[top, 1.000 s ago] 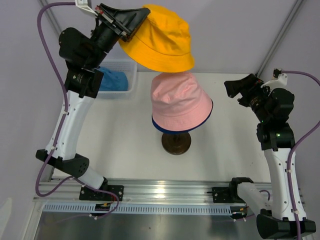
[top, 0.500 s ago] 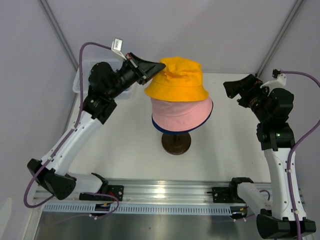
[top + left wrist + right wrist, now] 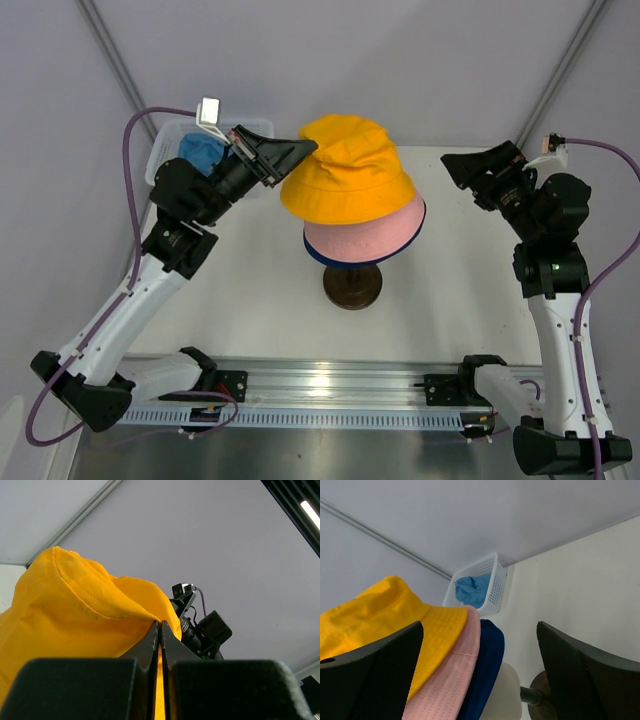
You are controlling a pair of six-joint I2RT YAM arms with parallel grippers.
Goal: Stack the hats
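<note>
The left gripper [image 3: 304,151] pinches the crown of the yellow hat [image 3: 350,168], seemingly soft, light fabric best held at that spot.

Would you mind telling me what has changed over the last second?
The left gripper lowered the yellow hat onto the pink hat, still pinching its crown. The dark blue hat beneath, the light blue hat in the basket and the open right gripper hardly moved.
</note>
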